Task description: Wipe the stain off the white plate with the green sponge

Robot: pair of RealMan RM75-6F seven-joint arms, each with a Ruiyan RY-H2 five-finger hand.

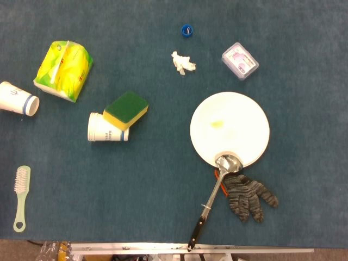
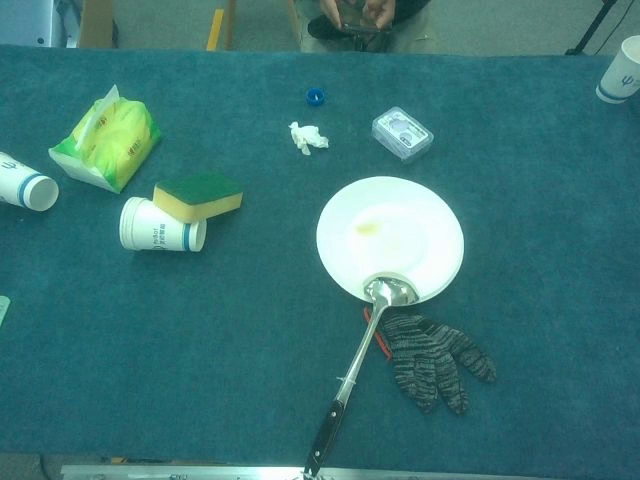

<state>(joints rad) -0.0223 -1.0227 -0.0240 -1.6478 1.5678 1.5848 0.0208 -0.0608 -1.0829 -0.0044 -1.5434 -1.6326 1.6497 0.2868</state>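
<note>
The white plate (image 1: 230,129) (image 2: 391,238) lies right of the table's middle, with a yellowish stain (image 1: 217,124) (image 2: 366,229) on its left half. The green sponge (image 1: 126,110) (image 2: 198,194), green on top and yellow underneath, leans on a tipped paper cup (image 1: 107,129) (image 2: 160,226) to the plate's left. A metal ladle (image 1: 217,193) (image 2: 361,346) rests its bowl on the plate's near rim. Neither hand shows in either view.
A grey knit glove (image 1: 248,196) (image 2: 432,356) lies below the plate. A yellow tissue pack (image 1: 63,70) (image 2: 105,141), another paper cup (image 1: 18,98) (image 2: 27,182), a crumpled tissue (image 1: 182,62), a blue cap (image 1: 187,30), a clear box (image 1: 240,60) and a brush (image 1: 22,196) are scattered around.
</note>
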